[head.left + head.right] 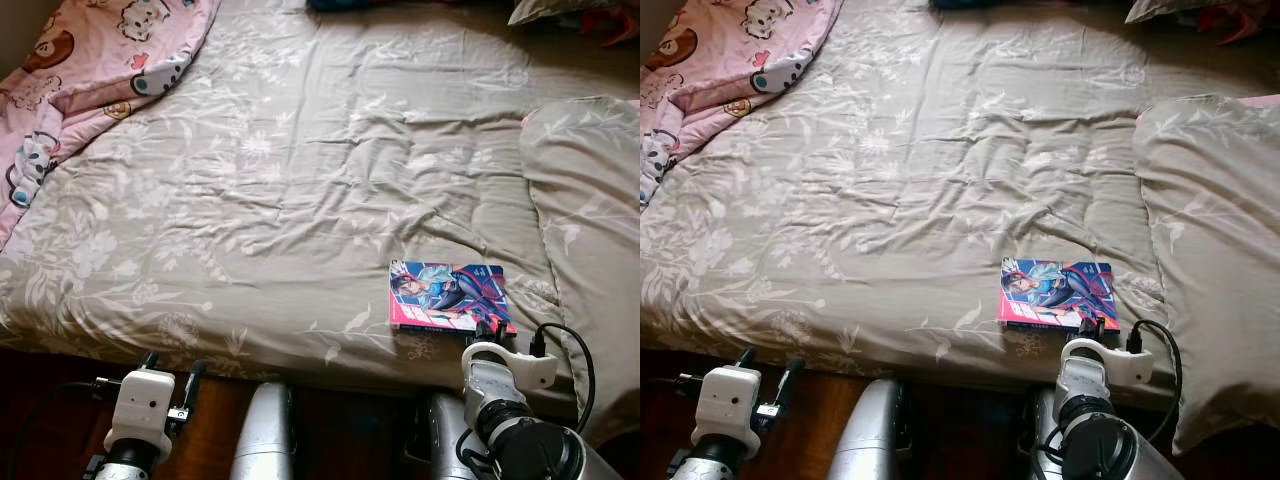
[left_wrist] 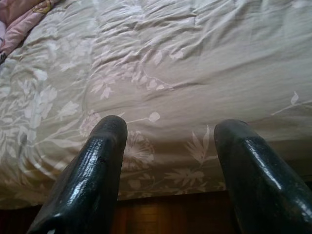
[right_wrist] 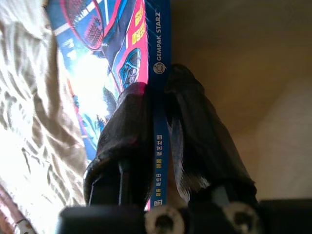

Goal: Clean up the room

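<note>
Glossy and thin, the comic book (image 1: 448, 297) is clamped only by its near edge in the right gripper (image 3: 158, 122), so it could slip or sag onto the bed (image 1: 280, 190) when lifted, while the left gripper (image 2: 168, 146) hangs apart.

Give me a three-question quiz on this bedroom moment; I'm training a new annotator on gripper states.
1. True or false: the right gripper is shut on the book.
2. The left gripper is: A) shut on the bedspread, B) open below the bed's edge, C) holding a pillow.
3. Which corner of the bedspread does the pink blanket cover in the eye views?

Key:
1. True; its fingers clamp the book's spine edge.
2. B
3. The far left corner.
</note>
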Controlling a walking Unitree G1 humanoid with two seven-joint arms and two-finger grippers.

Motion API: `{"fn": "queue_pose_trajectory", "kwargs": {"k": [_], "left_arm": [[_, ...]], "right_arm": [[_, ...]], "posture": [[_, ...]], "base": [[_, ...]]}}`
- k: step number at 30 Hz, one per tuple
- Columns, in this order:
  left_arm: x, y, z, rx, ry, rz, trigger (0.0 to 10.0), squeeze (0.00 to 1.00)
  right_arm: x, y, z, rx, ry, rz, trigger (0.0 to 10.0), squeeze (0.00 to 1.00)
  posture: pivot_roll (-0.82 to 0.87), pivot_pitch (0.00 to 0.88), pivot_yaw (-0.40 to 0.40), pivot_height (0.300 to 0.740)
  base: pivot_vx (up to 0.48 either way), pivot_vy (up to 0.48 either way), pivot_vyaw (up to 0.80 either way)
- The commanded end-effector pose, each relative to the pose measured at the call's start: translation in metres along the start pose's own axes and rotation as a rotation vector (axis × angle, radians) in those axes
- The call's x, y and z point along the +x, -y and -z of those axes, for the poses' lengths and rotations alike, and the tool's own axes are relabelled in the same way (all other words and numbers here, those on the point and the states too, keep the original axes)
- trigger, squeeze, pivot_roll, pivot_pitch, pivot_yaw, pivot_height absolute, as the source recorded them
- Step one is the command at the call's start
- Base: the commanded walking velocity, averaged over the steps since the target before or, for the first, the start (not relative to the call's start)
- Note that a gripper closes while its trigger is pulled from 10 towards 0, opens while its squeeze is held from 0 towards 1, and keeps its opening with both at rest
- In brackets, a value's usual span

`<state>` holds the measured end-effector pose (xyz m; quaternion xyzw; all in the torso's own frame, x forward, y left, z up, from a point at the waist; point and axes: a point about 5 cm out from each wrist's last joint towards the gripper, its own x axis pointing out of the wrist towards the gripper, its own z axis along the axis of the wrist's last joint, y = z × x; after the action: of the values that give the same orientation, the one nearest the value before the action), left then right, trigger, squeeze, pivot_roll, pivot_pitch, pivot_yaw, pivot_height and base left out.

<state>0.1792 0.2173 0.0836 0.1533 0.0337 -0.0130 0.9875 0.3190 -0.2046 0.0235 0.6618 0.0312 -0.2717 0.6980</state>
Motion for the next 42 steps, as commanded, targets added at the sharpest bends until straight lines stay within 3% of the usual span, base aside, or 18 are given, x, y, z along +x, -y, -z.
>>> {"fn": "queue_pose_trajectory", "kwargs": {"k": [1,6,7,9,10,18,27,28,30,33,39,41,42], "left_arm": [[-0.007,-0.002,0.007,0.013,-0.048,0.007,10.0,0.0],[-0.007,0.0,0.007,0.017,-0.05,0.012,10.0,0.0],[-0.007,0.0,0.007,0.017,-0.05,0.014,10.0,0.0],[-0.006,0.001,0.007,0.017,-0.053,0.017,10.0,0.0],[-0.006,0.001,0.007,0.017,-0.053,0.018,10.0,0.0],[-0.004,0.003,0.009,0.017,-0.056,0.026,10.0,0.0],[0.0,0.006,0.01,0.021,-0.052,0.035,10.0,0.0],[0.0,0.006,0.01,0.02,-0.052,0.036,10.0,0.0],[0.0,0.006,0.01,0.02,-0.052,0.038,10.0,0.0],[0.002,0.008,0.011,0.02,-0.052,0.041,10.0,0.0],[0.007,0.009,0.012,0.017,-0.045,0.037,10.0,0.0],[0.01,0.01,0.016,0.007,-0.05,0.024,10.0,0.0],[0.011,0.011,0.018,0.004,-0.052,0.019,10.0,0.0]], "right_arm": [[-0.002,0.005,0.001,0.012,-0.001,0.012,10.0,0.0],[-0.002,0.009,-0.001,-0.007,0.001,0.023,10.0,0.0],[-0.003,0.01,-0.002,-0.014,0.0,0.026,10.0,0.14],[-0.003,0.013,-0.003,-0.023,0.001,0.036,10.0,0.18],[-0.004,0.014,-0.004,-0.031,0.0,0.038,10.0,0.58],[-0.005,0.022,-0.009,-0.06,0.01,0.08,10.0,0.58],[-0.009,0.036,-0.013,-0.092,0.012,0.144,10.0,0.45],[-0.01,0.037,-0.013,-0.099,0.01,0.15,10.0,0.11],[-0.01,0.039,-0.013,-0.108,0.008,0.155,10.0,0.11],[-0.011,0.042,-0.014,-0.119,0.004,0.168,10.0,0.0],[-0.011,0.042,-0.018,-0.166,0.006,0.144,10.0,0.0],[-0.009,0.032,-0.014,-0.355,-0.035,0.051,10.0,0.0],[-0.009,0.029,-0.012,-0.403,-0.045,0.019,10.0,0.0]], "posture": [[0.25,0.368,0.123,0.633],[0.24,0.371,0.119,0.633],[0.24,0.371,0.119,0.633],[0.24,0.37,0.117,0.633],[0.24,0.368,0.117,0.633],[0.23,0.364,0.116,0.633],[0.22,0.355,0.113,0.633],[0.22,0.354,0.112,0.633],[0.22,0.354,0.112,0.633],[0.22,0.349,0.111,0.633],[0.2,0.337,0.098,0.633],[0.17,0.321,0.079,0.633],[0.16,0.318,0.076,0.633]], "base": [[0.0,0.0,0.0],[0.0,0.0,0.0],[0.0,0.0,0.0],[0.0,0.0,0.0],[0.0,0.0,0.0],[0.0,0.0,0.0],[0.0,0.0,0.0],[0.0,0.0,0.0],[0.0,0.0,0.0],[0.0,0.0,0.0],[0.0,0.0,0.0],[0.0,0.0,0.0],[0.0,0.0,0.0]]}}
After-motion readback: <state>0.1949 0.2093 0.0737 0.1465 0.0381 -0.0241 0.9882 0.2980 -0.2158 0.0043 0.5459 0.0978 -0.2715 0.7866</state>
